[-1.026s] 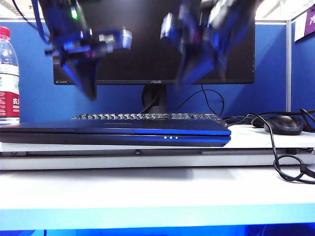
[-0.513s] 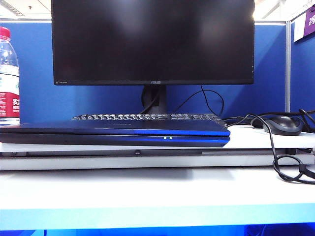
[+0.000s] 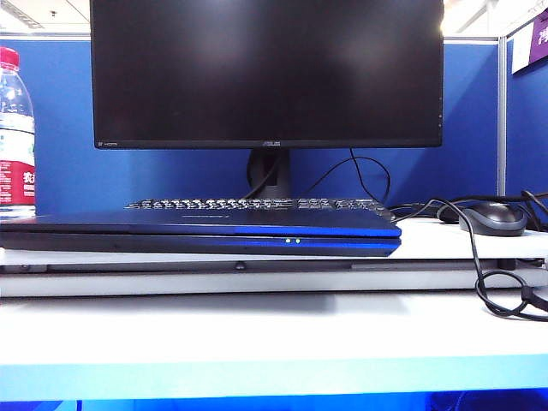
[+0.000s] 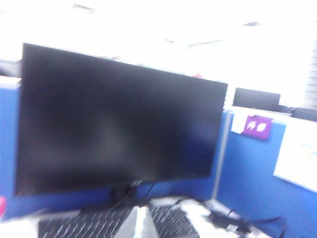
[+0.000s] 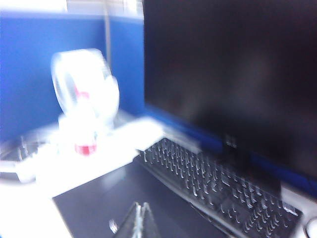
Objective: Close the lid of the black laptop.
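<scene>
1. Both arms have left your exterior view since a second ago; the black laptop [image 3: 201, 231] lies on the white desk [image 3: 257, 330] with the lid [image 3: 197, 221] down, before the ASUS monitor [image 3: 265, 73].
2. Your left wrist view, blurred, shows the left gripper [image 4: 140, 223] tips together, clenched on nothing, above the keyboard [image 4: 109, 225].
3. Your right wrist view shows the right gripper [image 5: 140, 220] pinched empty over the lid [image 5: 129, 198], near the water bottle [image 5: 84, 99].

lid [image 3: 201, 223]: smooth dark panel with a bluish sheen
monitor [image 3: 265, 73]: glossy black screen, matt black plastic bezel
bottle [image 3: 15, 128]: clear plastic, red cap, paper-like label
table [image 3: 257, 330]: smooth white, slightly shiny
mouse [image 3: 492, 218]: dark matt plastic
partition [image 3: 471, 128]: matt blue
</scene>
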Available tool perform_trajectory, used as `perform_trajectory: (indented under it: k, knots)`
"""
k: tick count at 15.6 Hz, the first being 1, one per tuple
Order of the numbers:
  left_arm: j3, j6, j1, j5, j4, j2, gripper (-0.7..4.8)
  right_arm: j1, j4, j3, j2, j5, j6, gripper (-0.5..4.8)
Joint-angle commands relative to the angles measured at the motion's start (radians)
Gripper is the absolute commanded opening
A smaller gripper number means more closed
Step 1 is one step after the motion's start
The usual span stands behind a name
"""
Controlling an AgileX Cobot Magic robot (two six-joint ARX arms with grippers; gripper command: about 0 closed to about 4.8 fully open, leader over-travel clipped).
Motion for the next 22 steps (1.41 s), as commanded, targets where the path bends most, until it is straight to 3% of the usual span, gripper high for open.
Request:
perform_trajectory:
  k: [1, 5, 7, 11, 15, 20, 22]
  knots:
    - [-0.085, -0.035, 0.001, -0.011, -0.006, -0.074, -0.04, 0.000, 0.135, -0.165, -0.166, 0.075, 0.098, -0.06]
    - [-0.198, -0.054, 0.001, -0.013, -0.017, -0.080, -0.04, 0.000, 0.084, -0.303, -0.336, 0.279, 0.098, -0.06]
    - [-0.281, -0.107, 0.001, 0.007, -0.013, -0.080, -0.04, 0.000, 0.085, -0.431, -0.456, 0.371, 0.098, -0.06]
    - [-0.349, -0.244, 0.001, 0.036, -0.076, -0.080, -0.03, 0.000, -0.017, -0.579, -0.592, 0.329, 0.098, -0.05]
    - [-0.349, -0.239, 0.001, 0.036, -0.179, -0.080, -0.03, 0.000, -0.282, -0.583, -0.605, 0.322, 0.098, -0.05]
    - [-0.349, -0.235, 0.001, 0.035, -0.180, -0.080, -0.03, 0.000, -0.308, -0.583, -0.605, 0.322, 0.098, -0.05]
    - [-0.349, -0.098, 0.003, 0.009, -0.223, -0.080, -0.03, 0.000, -0.308, -0.583, -0.605, 0.322, 0.098, -0.05]
